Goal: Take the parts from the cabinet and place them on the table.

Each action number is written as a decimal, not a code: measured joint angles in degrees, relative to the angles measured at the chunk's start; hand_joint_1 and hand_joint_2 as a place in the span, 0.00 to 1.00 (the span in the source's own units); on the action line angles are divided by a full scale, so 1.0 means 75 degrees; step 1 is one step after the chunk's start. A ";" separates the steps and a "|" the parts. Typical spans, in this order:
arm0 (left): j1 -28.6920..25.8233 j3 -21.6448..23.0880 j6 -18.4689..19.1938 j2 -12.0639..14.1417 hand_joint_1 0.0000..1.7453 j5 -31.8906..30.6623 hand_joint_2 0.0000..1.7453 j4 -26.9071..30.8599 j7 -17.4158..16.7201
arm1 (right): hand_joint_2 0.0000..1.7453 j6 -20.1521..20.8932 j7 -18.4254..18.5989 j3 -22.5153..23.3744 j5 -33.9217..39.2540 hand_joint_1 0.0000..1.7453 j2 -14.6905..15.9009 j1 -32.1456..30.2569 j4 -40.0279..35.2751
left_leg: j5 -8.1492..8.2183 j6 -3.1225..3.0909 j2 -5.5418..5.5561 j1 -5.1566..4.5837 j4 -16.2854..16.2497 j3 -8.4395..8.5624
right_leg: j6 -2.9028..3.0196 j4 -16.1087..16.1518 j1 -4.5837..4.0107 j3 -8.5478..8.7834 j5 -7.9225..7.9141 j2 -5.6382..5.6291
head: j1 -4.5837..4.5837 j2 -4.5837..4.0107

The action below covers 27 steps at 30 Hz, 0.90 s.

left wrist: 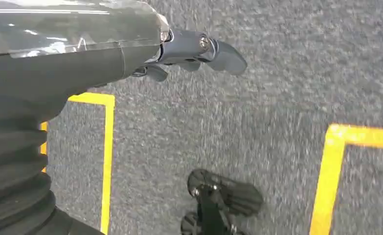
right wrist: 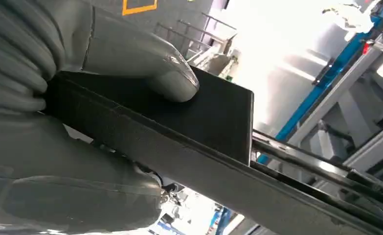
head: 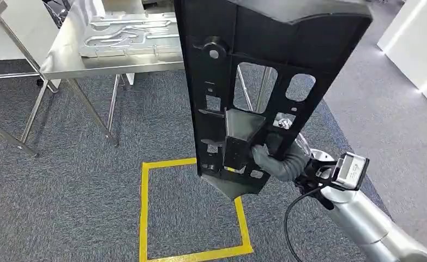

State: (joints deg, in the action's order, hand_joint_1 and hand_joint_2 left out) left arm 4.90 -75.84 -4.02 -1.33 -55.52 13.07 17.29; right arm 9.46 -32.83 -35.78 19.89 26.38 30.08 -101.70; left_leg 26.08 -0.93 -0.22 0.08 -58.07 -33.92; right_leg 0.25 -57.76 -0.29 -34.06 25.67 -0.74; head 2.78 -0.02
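My right hand (head: 274,158) grips a long black plastic panel with cut-out windows (head: 254,82) near its lower end, thumb pressed on a flat face. The panel stands nearly upright, its long axis rising from my hand toward the stainless steel table (head: 69,60), which lies ahead and to my left. My left hand (left wrist: 189,51) hangs over the grey carpet, holding nothing, fingers loosely curled. I judge the panel must tip flat before landing.
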 joint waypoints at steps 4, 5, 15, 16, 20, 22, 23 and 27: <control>-0.0010 0.0000 0.0035 0.0012 0.00 0.0009 1.00 0.0000 0.0076 | 1.00 0.0003 0.0093 0.0009 0.0102 0.98 0.0012 0.0117 -0.0032 | -0.0072 -0.0128 -0.0005 0.0090 0.0170 0.0157 | -0.0188 -0.0336 0.0017 -0.0097 0.0242 0.0027 | 0.0000 0.0000; 0.0001 0.0000 0.0038 0.0015 0.00 -0.0009 1.00 0.0000 0.0093 | 1.00 -0.0018 0.0117 0.0009 0.0120 0.98 0.0029 0.0146 -0.0050 | -0.0060 -0.0147 -0.0008 0.0090 0.0170 0.0173 | -0.0224 -0.0848 0.0044 -0.0367 0.0511 0.0032 | 0.0000 0.0000; 0.0007 0.0000 0.0035 0.0012 0.00 -0.0032 1.00 0.0000 0.0096 | 1.00 -0.0125 0.0131 0.0000 0.0128 0.98 0.0125 0.0068 -0.0079 | 0.0311 0.0135 0.0020 0.0092 0.0105 0.0465 | -0.0247 -0.0066 0.0184 -0.0256 -0.0196 0.0090 | 0.0000 0.0000; 0.0004 0.0000 0.0032 0.0006 0.00 -0.0032 1.00 0.0000 0.0093 | 1.00 -0.0134 0.0131 -0.0003 0.0091 0.98 0.0125 0.0055 -0.0079 | 0.0321 0.0180 0.0013 0.0095 0.0136 0.0485 | -0.0191 -0.0084 0.0155 -0.0260 -0.0166 0.0082 | 0.0000 0.0000; 0.0028 0.0000 -0.0006 -0.0003 0.00 -0.0006 1.00 0.0000 0.0085 | 1.00 -0.0146 0.0006 -0.0003 -0.0090 0.98 0.0227 0.0054 -0.0082 | 0.0763 0.0293 0.0018 0.0141 -0.0664 0.0169 | 0.0058 -0.0008 0.0186 -0.0065 -0.0056 0.0179 | 0.0000 0.0000; 0.0008 0.0000 -0.0023 -0.0003 0.00 0.0003 1.00 0.0000 0.0081 | 1.00 -0.0146 -0.0116 -0.0003 -0.0143 0.98 0.0297 -0.0045 -0.0067 | 0.1267 0.0316 0.0017 0.0140 -0.2073 -0.0653 | 0.0105 -0.0009 0.0129 0.0010 0.0032 0.0247 | 0.0003 0.0000; -0.0024 0.0000 -0.0026 -0.0003 0.00 0.0012 1.00 0.0000 0.0081 | 1.00 -0.0146 -0.0137 -0.0003 -0.0160 0.98 0.0318 -0.0099 -0.0064 | 0.1283 0.0308 0.0017 0.0138 -0.2467 -0.0940 | 0.0114 -0.0010 0.0100 0.0057 0.0075 0.0280 | 0.0003 0.0000; -0.0065 0.0000 -0.0026 -0.0012 0.00 0.0020 1.00 0.0000 0.0081 | 1.00 -0.0143 -0.0178 -0.0006 -0.0187 0.98 0.0361 -0.0154 -0.0061 | -0.0129 0.0087 -0.0145 0.0064 -0.0670 -0.0383 | 0.0114 -0.0009 0.0008 0.0405 0.0310 0.0451 | 0.0003 0.0000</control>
State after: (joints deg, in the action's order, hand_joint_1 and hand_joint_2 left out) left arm 4.41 -75.84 -4.22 -1.42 -55.36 13.07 17.90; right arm 8.39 -34.16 -35.82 18.49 29.09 28.92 -102.16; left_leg 25.11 -0.28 -1.31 0.56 -63.09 -36.80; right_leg 1.10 -57.84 -0.23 -31.03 28.00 2.65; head 2.80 -0.02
